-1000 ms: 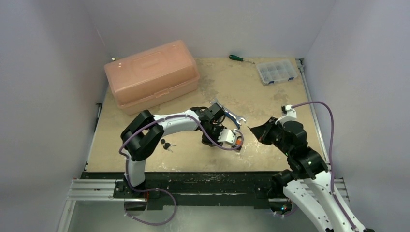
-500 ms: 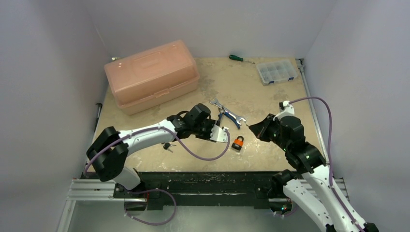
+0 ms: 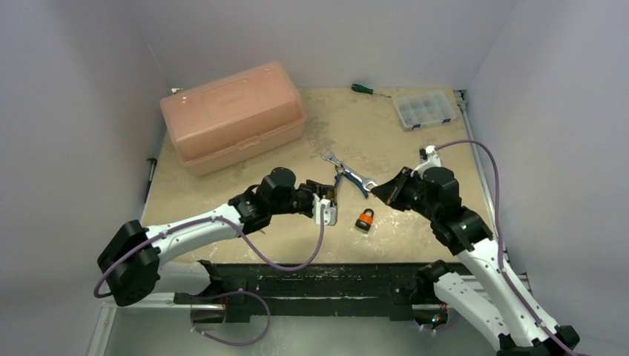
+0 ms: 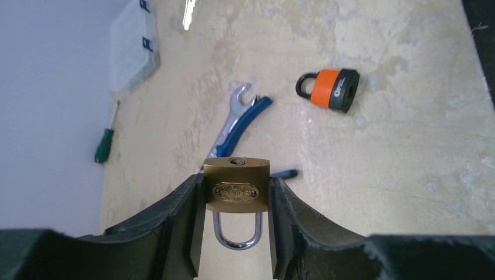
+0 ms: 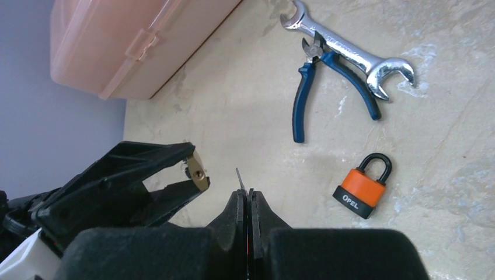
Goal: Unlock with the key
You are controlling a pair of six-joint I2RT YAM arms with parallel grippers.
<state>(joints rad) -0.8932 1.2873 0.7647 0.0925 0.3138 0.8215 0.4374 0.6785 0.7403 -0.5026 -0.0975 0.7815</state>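
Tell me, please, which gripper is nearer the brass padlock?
Left. The left gripper clamps the brass padlock; the right gripper, pinching the key, is apart from it, on its keyhole side.

Overhead, wrist close-ups sharing orange padlock

The left end effector is clamping a brass padlock by its narrow sides, one finger pressing on each. The keyhole end is pointing toward 12 o'clock and the steel shackle toward 6 o'clock. Beyond it on the counter, a wrench and blue-handled pliers are lying against each other at 12 o'clock. An orange padlock is resting on its side toward 1 o'clock, apart from them. A green-handled screwdriver is lying at 10 o'clock, and a clear organizer box is sitting at 11 o'clock.
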